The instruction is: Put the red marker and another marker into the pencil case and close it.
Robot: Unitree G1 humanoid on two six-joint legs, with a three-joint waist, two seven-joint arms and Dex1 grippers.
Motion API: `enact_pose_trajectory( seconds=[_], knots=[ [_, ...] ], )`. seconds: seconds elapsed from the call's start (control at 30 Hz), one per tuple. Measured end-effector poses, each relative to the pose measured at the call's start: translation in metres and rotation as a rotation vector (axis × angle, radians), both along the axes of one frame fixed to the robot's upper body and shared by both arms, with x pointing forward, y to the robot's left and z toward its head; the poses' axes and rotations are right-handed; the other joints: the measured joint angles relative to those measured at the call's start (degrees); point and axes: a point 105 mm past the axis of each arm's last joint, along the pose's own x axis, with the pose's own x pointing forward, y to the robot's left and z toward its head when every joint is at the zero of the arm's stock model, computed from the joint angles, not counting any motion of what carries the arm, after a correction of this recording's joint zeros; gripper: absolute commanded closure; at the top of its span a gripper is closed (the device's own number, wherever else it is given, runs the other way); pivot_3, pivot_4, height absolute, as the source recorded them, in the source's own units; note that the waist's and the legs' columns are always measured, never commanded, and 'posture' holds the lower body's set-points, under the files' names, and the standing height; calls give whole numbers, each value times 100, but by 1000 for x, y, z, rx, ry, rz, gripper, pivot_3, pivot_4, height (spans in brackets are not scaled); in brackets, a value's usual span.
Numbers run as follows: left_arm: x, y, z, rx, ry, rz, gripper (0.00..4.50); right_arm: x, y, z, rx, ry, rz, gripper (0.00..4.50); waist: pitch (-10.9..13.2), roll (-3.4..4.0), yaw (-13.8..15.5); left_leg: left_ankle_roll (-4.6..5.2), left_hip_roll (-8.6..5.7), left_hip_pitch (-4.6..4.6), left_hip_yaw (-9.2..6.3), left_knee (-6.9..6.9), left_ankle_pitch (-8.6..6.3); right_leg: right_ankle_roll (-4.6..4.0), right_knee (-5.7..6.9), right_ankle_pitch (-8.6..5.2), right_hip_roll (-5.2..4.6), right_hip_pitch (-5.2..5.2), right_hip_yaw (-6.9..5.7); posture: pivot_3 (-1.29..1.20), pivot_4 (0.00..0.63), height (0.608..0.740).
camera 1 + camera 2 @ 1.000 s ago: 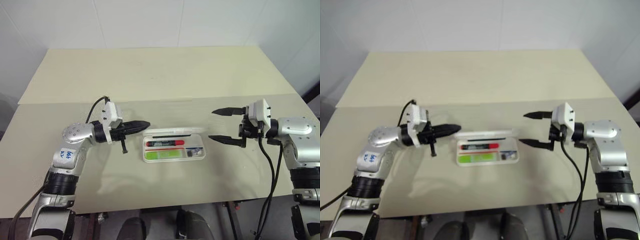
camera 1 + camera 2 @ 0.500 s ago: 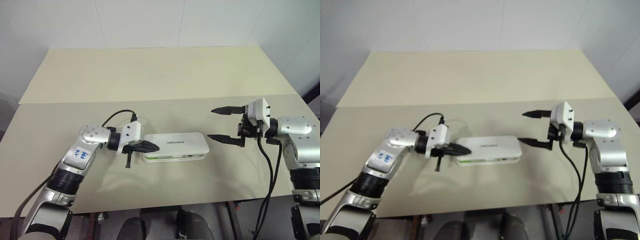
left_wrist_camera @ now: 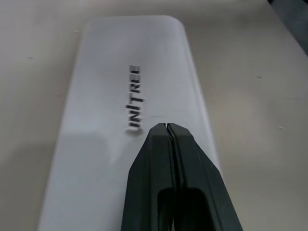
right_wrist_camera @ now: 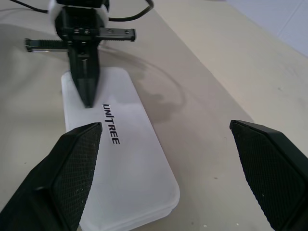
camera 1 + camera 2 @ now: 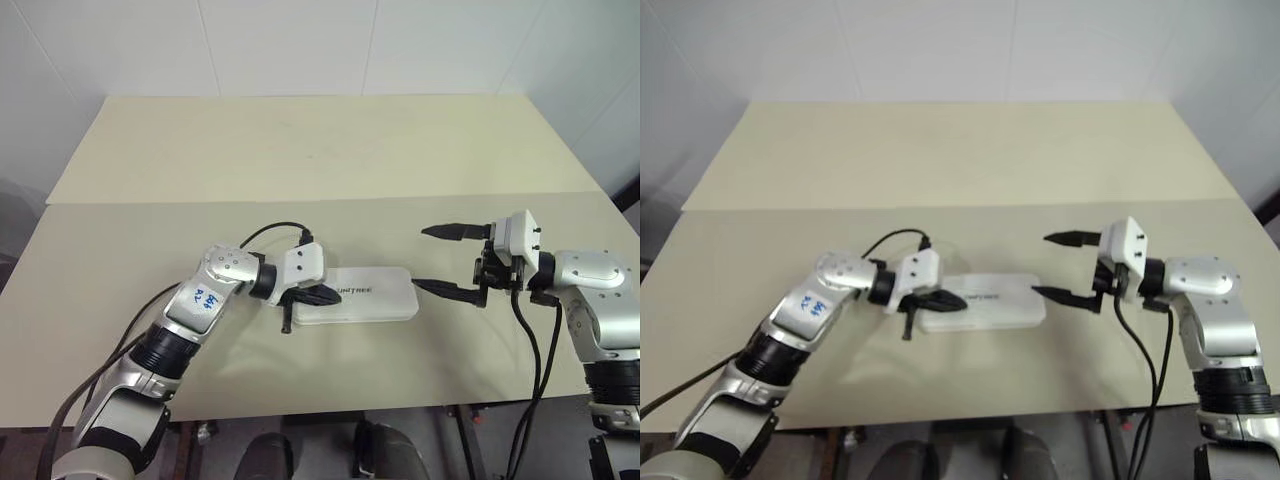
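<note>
Near edge of the table [image 5: 300, 390] runs across the bottom of the head views, with a bare strip of tabletop between it and the pencil case [image 5: 365, 305]. Case lies flat, long axis left to right, lid down; dark logo on the lid reads along its length. Markers cannot be seen with the lid down. Left gripper [image 5: 325, 296] is clenched, the two black fingers pressed together with only a hairline seam between them in the left wrist view, grasping nothing; its tip sits over the left end of the lid, just short of the logo. Whether the tip touches the lid cannot be told. Right gripper [image 5: 440, 259] is released, fingers spread wide and empty, pointing toward the right end of the case; the lower finger's tip is just beside the case's right rounded corner, apart from it. In the right wrist view the case's rounded corners and the seam along its side wall show plainly, both fingers standing either side of it. Open tabletop surrounds the case on all sides. Behind the case a seam crosses the table, and beyond it a second bare panel reaches the far edge against the white wall [image 5: 300, 45].
</note>
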Motion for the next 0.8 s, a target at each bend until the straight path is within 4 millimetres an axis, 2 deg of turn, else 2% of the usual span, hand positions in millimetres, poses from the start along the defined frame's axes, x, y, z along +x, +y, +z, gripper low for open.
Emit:
enact_pose_trajectory(
  seconds=[0.33, 0.47, 0.53, 0.63, 0.7, 0.8],
  knots=[
    [-6, -5, -1, 35, 23, 25, 4458, -1, 2, 1, 10, -12, -8, 0, -2, -3, 3, 1, 0, 1, -4, 19, 0, 0, 0, 0, 0, 11, 5, 0, 150, 740],
    [0, -7, 3, -46, 53, 97, 4458, -1, 3, 1, 16, -11, -5, 0, -2, -3, 1, 1, 1, -2, -5, 25, 0, 0, 1, 0, -1, 11, 6, 0, 150, 740],
    [8, -5, 14, -133, 51, 148, 4458, 1, 4, 1, 22, -10, -1, 0, 1, -7, -6, 1, 3, -4, -6, 26, 0, 0, 0, 0, 0, 9, 4, 0, 150, 740],
    [16, 10, 42, -280, -2, 194, 4458, 4, 4, 2, 27, -1, 10, 0, 0, -7, -15, 1, 4, -1, -6, 24, 0, 0, 1, 0, 0, 9, 4, 0, 150, 740],
    [14, 20, 55, -372, -24, 202, 4458, 7, 5, 1, 30, 8, 19, 0, 0, -7, -20, 1, 4, -1, -5, 24, 0, 0, 1, 0, -1, 9, 3, 0, 150, 740],
    [9, 35, 62, -471, -22, 224, 4458, 10, 4, -3, 34, 25, 23, 0, 1, -6, -26, 2, 4, -3, -6, 22, 0, 0, 1, 0, -1, 8, 2, 0, 150, 740]
  ],
)
